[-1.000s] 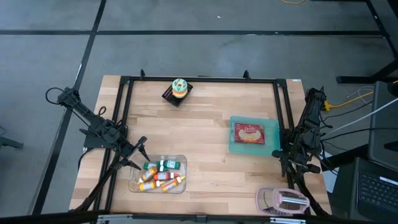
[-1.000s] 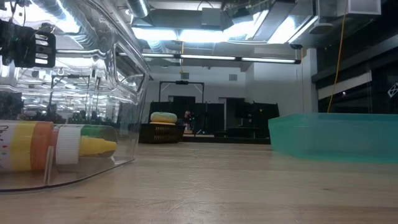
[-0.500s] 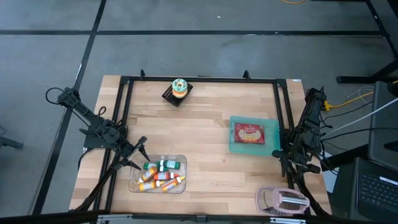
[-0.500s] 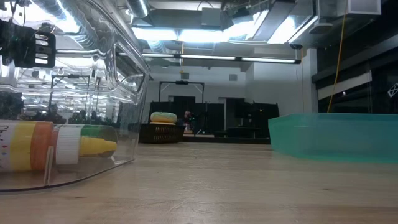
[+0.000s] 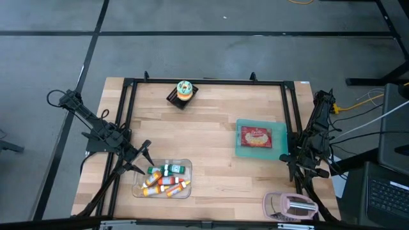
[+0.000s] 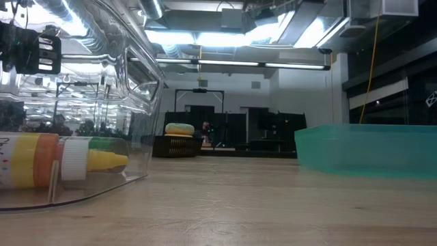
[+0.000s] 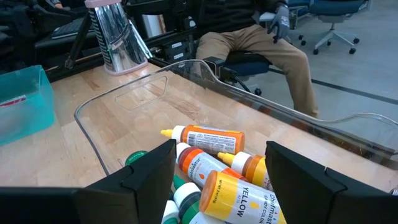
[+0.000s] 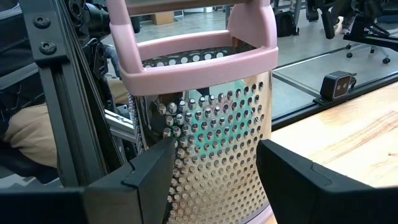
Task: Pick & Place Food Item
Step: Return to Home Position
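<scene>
Plastic food colouring bottles [image 7: 211, 140] lie in the transparent bin [image 5: 137, 190] at 7 o'clock of the table [image 5: 211, 128]; they look light and probably slippery, best gripped around the body. The left gripper [image 5: 143, 158], at the bin's 10 o'clock, and the right gripper [image 5: 298, 171], at the table's 4 o'clock, have jaws spread and empty.

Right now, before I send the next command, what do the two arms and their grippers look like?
The left arm and right arm are both black, thin, jointed linkages with dark cables looped along them. The left gripper and right gripper each end in two matte black fingers, broad and angular with bevelled edges. No markings show on them.
</scene>
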